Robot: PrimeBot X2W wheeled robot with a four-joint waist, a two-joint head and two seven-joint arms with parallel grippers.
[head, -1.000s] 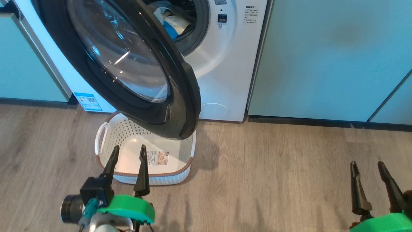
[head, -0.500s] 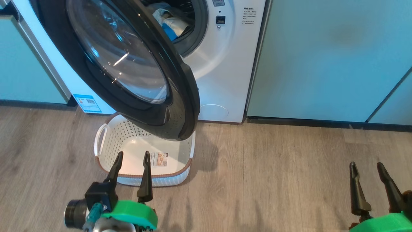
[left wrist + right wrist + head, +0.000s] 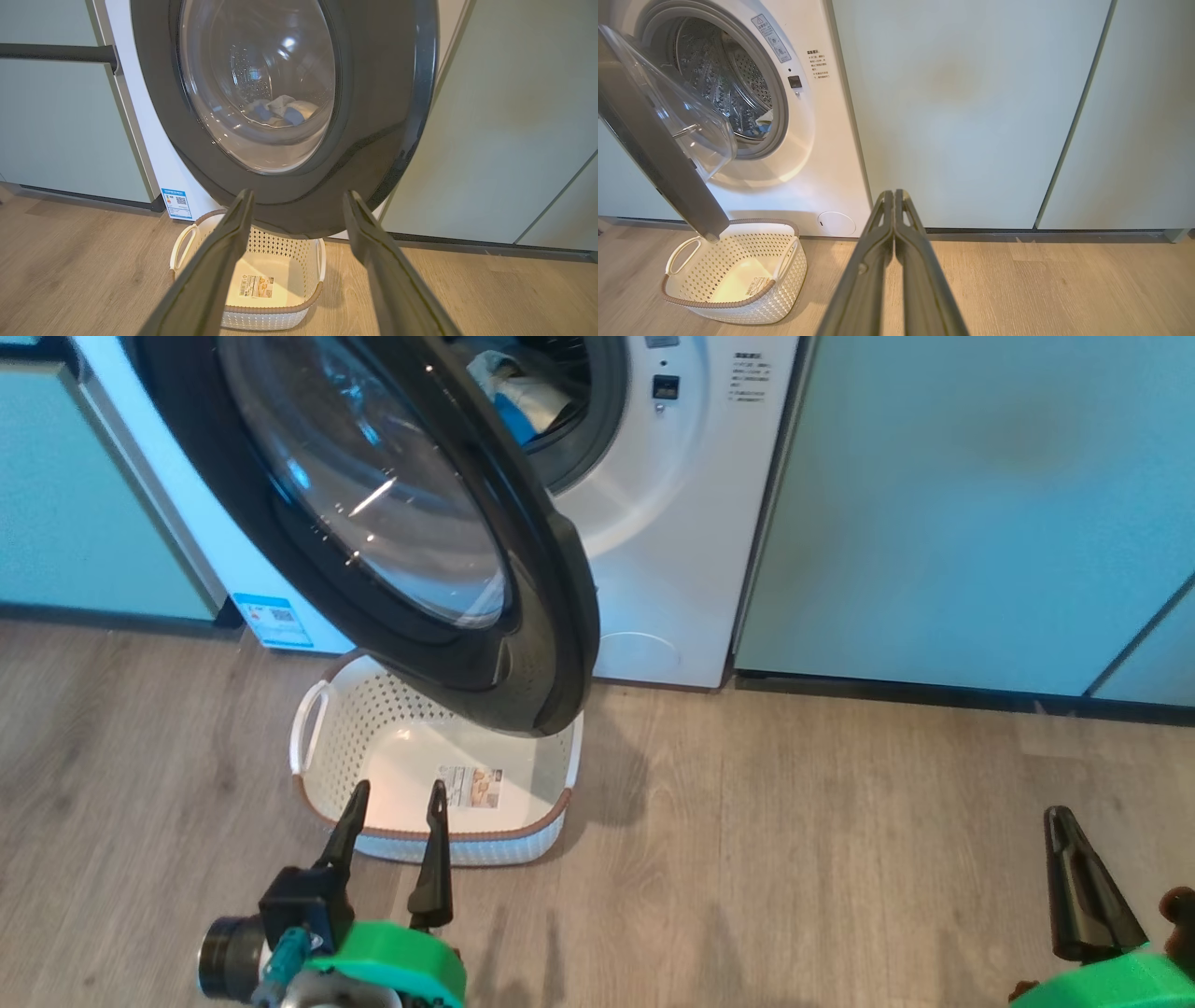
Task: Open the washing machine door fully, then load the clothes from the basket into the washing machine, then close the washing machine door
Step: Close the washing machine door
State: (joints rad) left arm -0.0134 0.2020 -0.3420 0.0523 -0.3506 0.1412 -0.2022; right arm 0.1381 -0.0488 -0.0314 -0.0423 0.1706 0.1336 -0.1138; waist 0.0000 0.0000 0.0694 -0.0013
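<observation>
Just beyond your left pincer (image 3: 398, 791), the basket (image 3: 350, 733) sits on the floor holding nothing but a paper label (image 3: 471, 786). The clothes (image 3: 523, 401) lie in the drum of the washing machine (image 3: 653, 551), far ahead of both pincers. The washing machine door (image 3: 523, 681) stands partly open over the basket, hiding its far rim and most of the drum. Your left pincer is spread wide and empty, fingers aimed at the basket's near rim. Your right pincer (image 3: 1060, 821), well apart to the right, has its fingers pressed together on nothing; its base is cut off.
</observation>
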